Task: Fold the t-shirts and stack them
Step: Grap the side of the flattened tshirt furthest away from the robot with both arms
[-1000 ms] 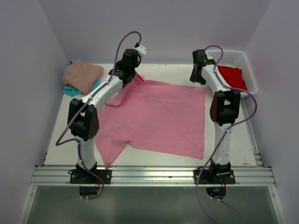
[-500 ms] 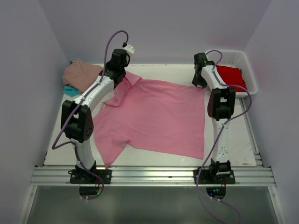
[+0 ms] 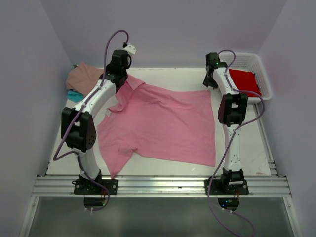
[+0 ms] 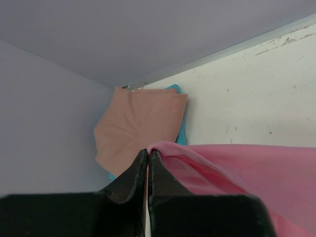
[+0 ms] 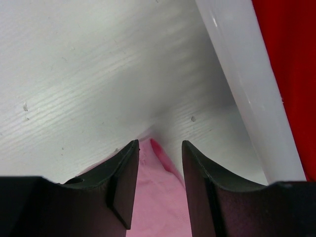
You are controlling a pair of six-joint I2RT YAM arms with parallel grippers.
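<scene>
Spreading the pink shirt [image 3: 163, 123] flat on the table [image 3: 173, 78] looks like the step in hand, ahead of any fold. The shirt lies across the middle, its top edge near the table's far edge. The left gripper [image 4: 148, 154] is clamped on the shirt's far-left corner. The right gripper [image 5: 159, 148] straddles the far-right corner, jaws apart and nothing pinched. Next, I judge, those jaws must close so both arms can pull that edge taut. A tan shirt [image 4: 138, 123] lies over a teal shirt [image 4: 180, 133] at the table's far-left corner. A red shirt [image 3: 245, 81] fills the basket [image 3: 265, 86] at the far right.
</scene>
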